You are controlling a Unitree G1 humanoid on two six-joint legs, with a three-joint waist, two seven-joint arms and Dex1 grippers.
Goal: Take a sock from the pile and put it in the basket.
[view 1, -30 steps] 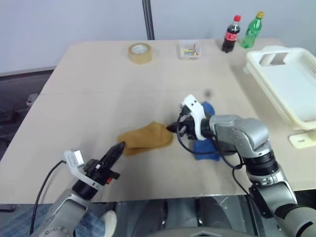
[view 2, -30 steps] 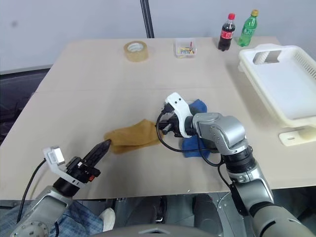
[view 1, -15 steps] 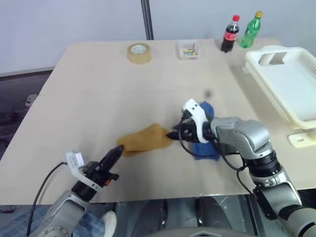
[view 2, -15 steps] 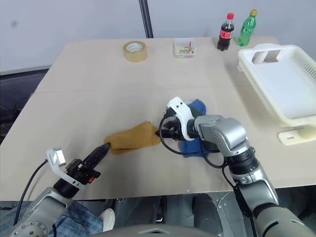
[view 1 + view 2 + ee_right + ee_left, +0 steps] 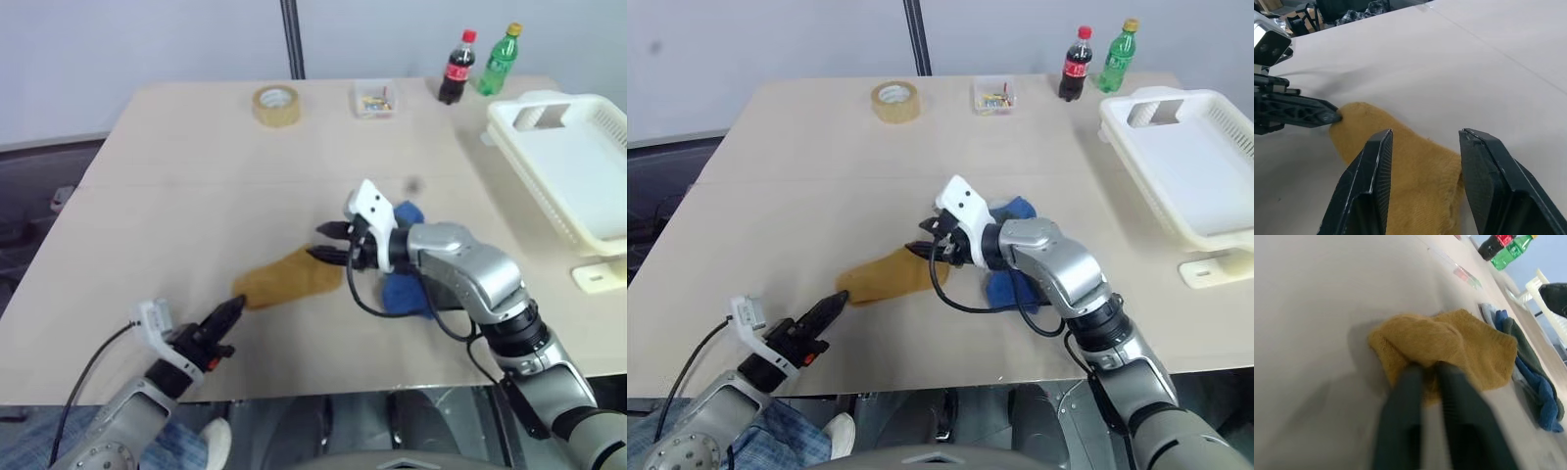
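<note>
Right pincer (image 5: 326,244) agape over mustard sock (image 5: 289,277), lying left-to-right, table (image 5: 196,186)

Beige desk (image 5: 196,186). Far edge: tape roll (image 5: 277,105) lying flat; small clear box (image 5: 375,99) of coloured bits beside it; further right, cola bottle (image 5: 458,68) and green bottle (image 5: 499,61) upright, near each other. Dark pole (image 5: 292,39) behind desk.

A lab-like test room: bare beige table (image 5: 196,176), plain grey wall (image 5: 147,39), staged props.
</note>
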